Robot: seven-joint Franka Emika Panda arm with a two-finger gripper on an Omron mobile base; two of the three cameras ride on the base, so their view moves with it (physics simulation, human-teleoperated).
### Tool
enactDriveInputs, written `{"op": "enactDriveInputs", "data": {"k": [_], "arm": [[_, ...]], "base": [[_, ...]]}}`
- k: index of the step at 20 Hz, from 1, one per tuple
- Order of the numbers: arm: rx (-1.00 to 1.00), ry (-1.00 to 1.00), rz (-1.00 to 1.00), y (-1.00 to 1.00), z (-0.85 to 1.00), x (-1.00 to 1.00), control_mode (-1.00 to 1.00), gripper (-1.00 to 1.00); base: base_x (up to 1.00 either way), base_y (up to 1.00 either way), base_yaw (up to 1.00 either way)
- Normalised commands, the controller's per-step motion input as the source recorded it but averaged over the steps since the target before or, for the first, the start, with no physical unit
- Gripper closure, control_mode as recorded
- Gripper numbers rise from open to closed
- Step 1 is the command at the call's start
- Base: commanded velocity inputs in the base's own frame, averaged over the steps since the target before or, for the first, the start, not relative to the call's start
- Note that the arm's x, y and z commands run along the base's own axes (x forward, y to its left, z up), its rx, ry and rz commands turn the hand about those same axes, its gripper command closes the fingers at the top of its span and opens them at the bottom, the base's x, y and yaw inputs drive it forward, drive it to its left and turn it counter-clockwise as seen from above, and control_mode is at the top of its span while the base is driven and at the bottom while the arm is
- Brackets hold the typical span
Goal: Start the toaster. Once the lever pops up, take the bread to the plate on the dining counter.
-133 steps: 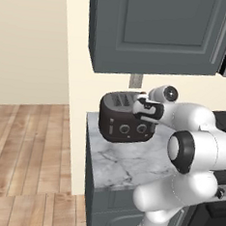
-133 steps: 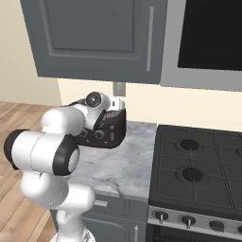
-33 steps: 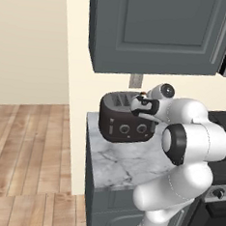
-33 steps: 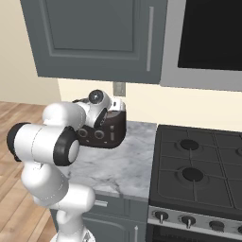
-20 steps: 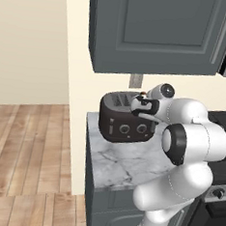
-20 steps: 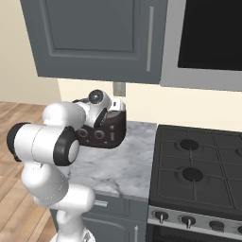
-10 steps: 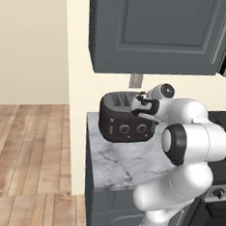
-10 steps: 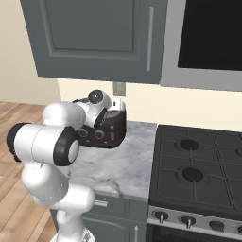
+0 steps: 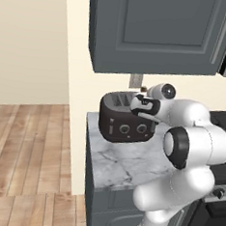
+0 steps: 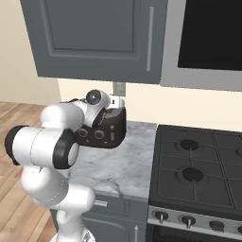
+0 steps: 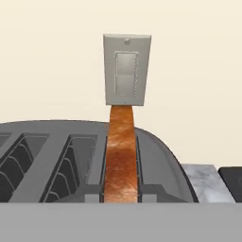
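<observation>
Nothing much has moved over the last second and a half: arm, gripper [image 9: 141,105] and toaster [image 9: 124,120] sit where they did, though against the oldest frame the elbow has swung slightly closer to the toaster. Gripper is at the toaster's top right end, jaws closed but not fully shut; the hand view shows the bread [image 11: 121,156] standing on edge in the slot straight ahead of the fingers, so it looks pinched on the slice, but the fingertips themselves are hidden so contact can't be confirmed. Bread is upright, toasted brown, top edge poking above the slot rim, with a wall outlet plate [image 11: 126,70] behind it. Toaster sits at the back of the marble countertop [image 9: 125,164], left of the stove [image 10: 198,170]. Handling, as a judgement: toast is very light, stiff but brittle and crumbly, dry so not slippery; squeeze too hard and it snaps or flakes. Best hold is across the two flat faces near the exposed upper edge, centred, then lift straight up so it doesn't scrape the slot walls. Thin pinch means it could pivot during the carry, so keep it vertical.
</observation>
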Motion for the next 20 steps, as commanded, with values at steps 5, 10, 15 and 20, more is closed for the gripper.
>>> {"op": "enactDriveInputs", "data": {"k": [5,10,15,20], "arm": [[0.00,-0.08,0.00,0.00,0.34,-0.15,-1.00,1.00],[0.00,-0.05,0.00,0.00,0.45,-0.19,-1.00,1.00],[0.00,-0.05,0.00,0.00,0.47,-0.32,-1.00,1.00],[0.00,-0.01,0.00,0.00,0.41,-0.68,-1.00,1.00]], "base": [[0.00,0.00,0.00],[0.00,0.00,0.00],[0.00,0.00,0.00],[0.00,0.00,0.00]]}}
